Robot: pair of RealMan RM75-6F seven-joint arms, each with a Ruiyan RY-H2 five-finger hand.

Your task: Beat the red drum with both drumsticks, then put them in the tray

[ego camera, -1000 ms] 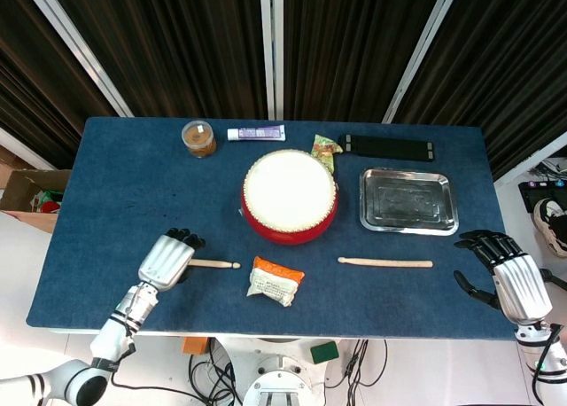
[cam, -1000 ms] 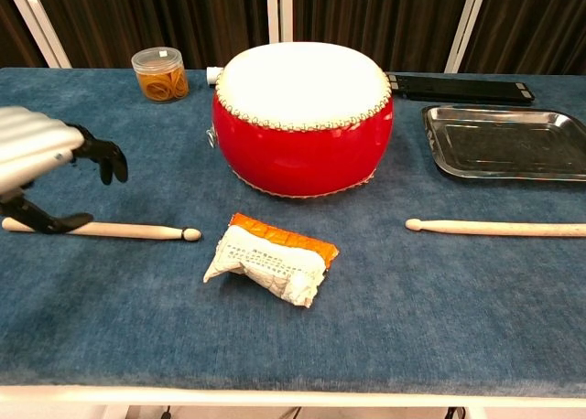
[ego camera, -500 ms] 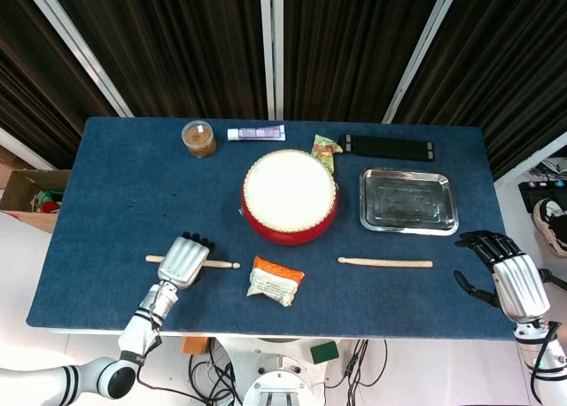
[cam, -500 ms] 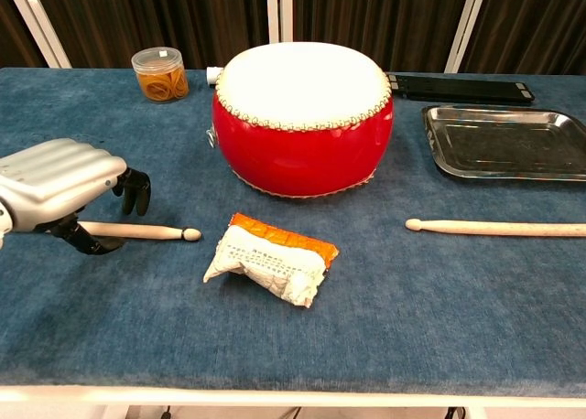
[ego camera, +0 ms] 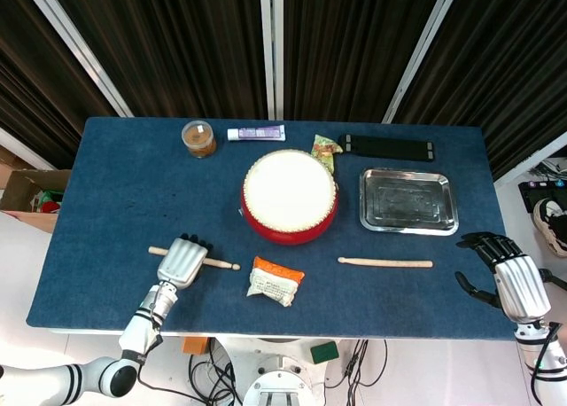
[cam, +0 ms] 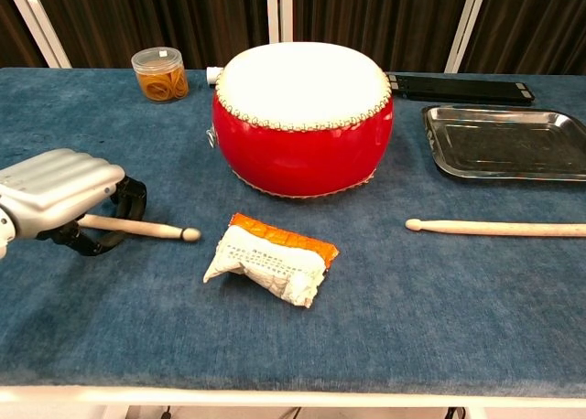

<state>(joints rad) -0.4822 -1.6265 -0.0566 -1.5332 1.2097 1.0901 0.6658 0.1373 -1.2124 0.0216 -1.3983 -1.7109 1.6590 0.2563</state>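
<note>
Left hand curls around pale wooden drumstick near table's front-left edge, ready to lift; right hand spread, empty.

Light was bright and even from overhead in both views, with only soft, short shadows under the drum and the packet. The metal tray showed dull reflections without harsh glare. Both pictures were sharp; the dark curtains behind stayed dim.
</note>
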